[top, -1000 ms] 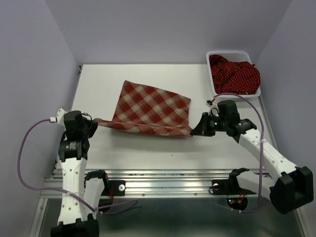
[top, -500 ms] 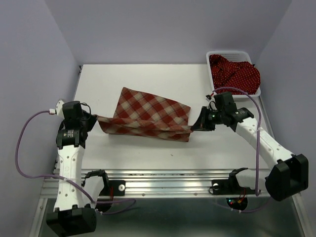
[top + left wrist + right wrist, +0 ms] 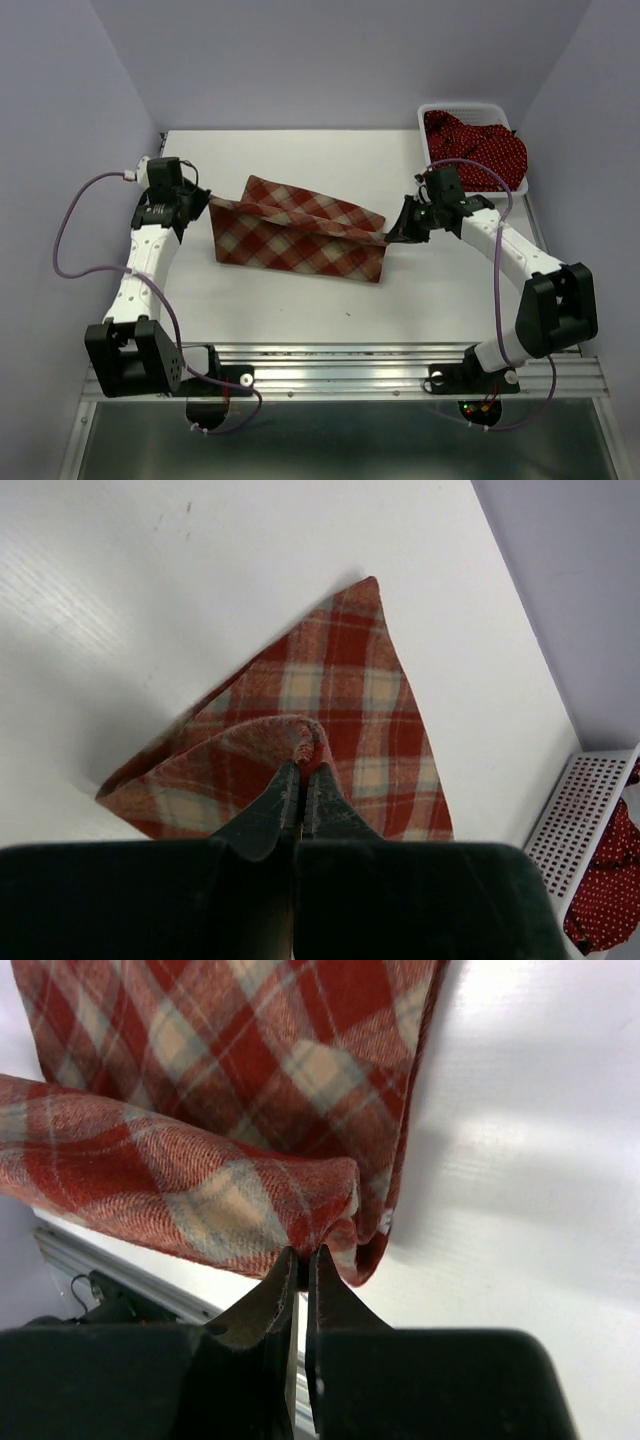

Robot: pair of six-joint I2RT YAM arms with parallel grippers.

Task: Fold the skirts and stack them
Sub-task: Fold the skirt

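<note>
The checked skirt (image 3: 298,236) lies across the middle of the worktop (image 3: 300,310). The left gripper (image 3: 209,203) stands at its left end and the right gripper (image 3: 390,237) at its right end. The basket (image 3: 460,105) fills the far right corner. Bare strips run along the near edge and the far edge.

Red & cream plaid on checked skirt (image 3: 300,235), both faces alike. Dark red w/ tiny white dots on dotted skirts (image 3: 478,152). White mesh on basket (image 3: 460,107). Plain white table (image 3: 300,160). White w/ black joints on L arm (image 3: 148,262) & R arm (image 3: 505,250); purple cables (image 3: 60,230). Pale lilac walls (image 3: 60,100).
</note>
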